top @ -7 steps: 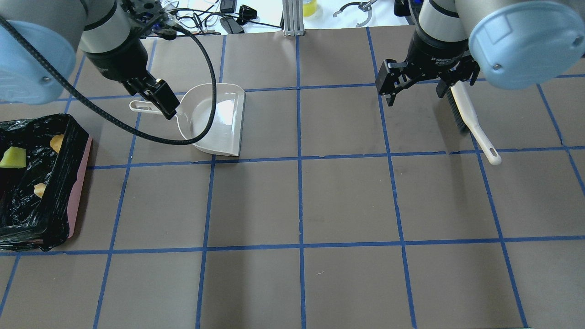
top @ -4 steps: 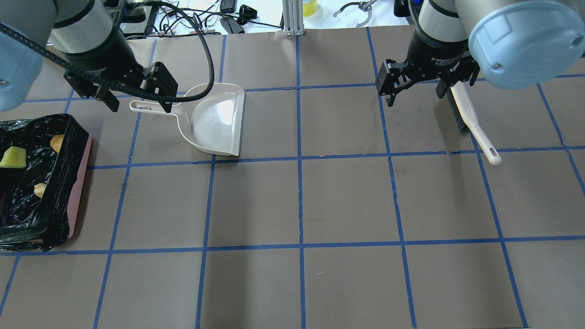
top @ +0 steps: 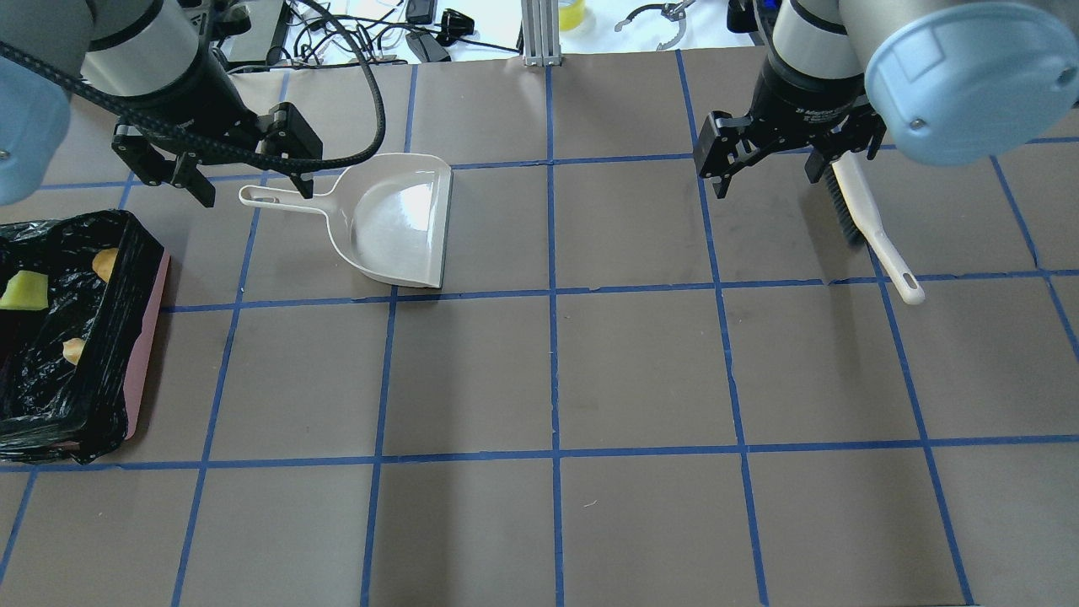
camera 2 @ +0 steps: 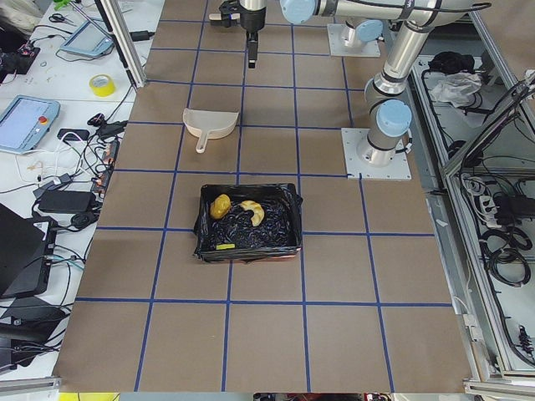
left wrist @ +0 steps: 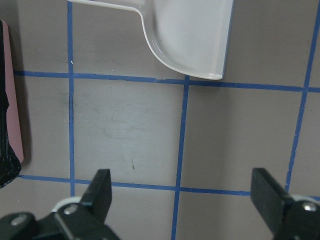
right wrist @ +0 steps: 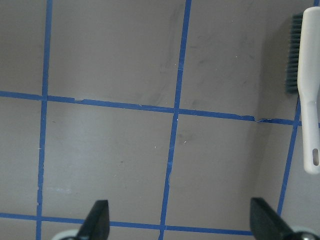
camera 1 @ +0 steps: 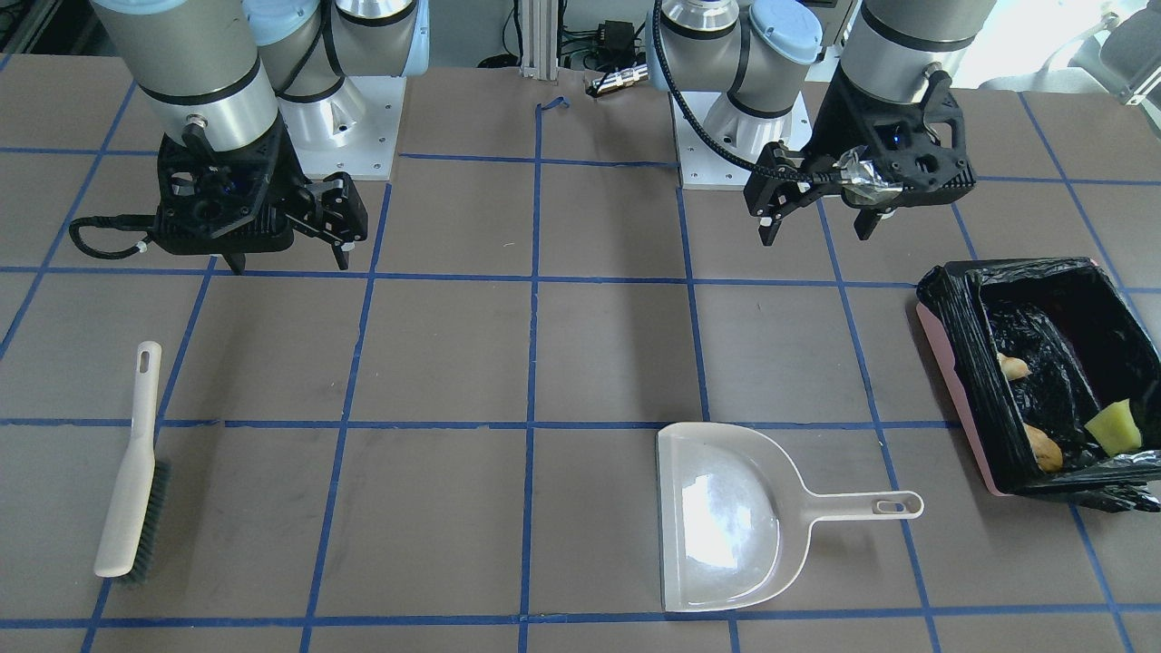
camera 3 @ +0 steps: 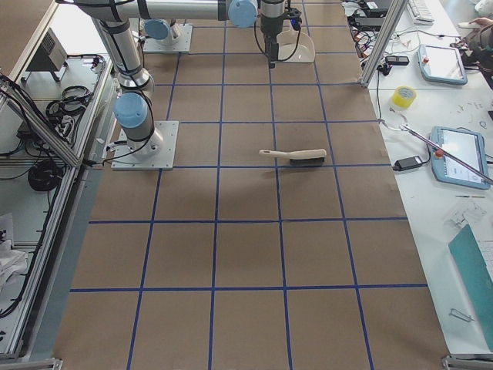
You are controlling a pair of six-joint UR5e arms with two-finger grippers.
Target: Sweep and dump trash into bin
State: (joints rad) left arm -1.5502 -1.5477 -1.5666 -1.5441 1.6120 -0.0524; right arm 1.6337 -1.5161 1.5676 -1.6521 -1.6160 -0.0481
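Overhead exterior view: pink rectangular bin lined with crinkled black plastic bag (top: 150, 337) at desk (top: 641, 371) left edge. Inside bin (all three pieces): yellow-green wedge (top: 23, 291), lumpy orange-brown lump (top: 105, 263), pale cream crescent slice (top: 74, 348). Flat beige plastic dustpan (top: 396, 223) lies on desk. Left hand (camera 1: 814, 234) open, gripping nothing, raised near dustpan handle. Right hand (top: 769, 181) open, unloaded, near white long-handled brush (top: 877, 240).

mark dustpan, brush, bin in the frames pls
dustpan (top: 396, 223), overhead exterior view, middle of the scoop's floor.
brush (camera 1: 130, 458), exterior front-facing view, on the white handle above the bristles.
bin (camera 1: 975, 363), exterior front-facing view, on the bag-covered side wall.
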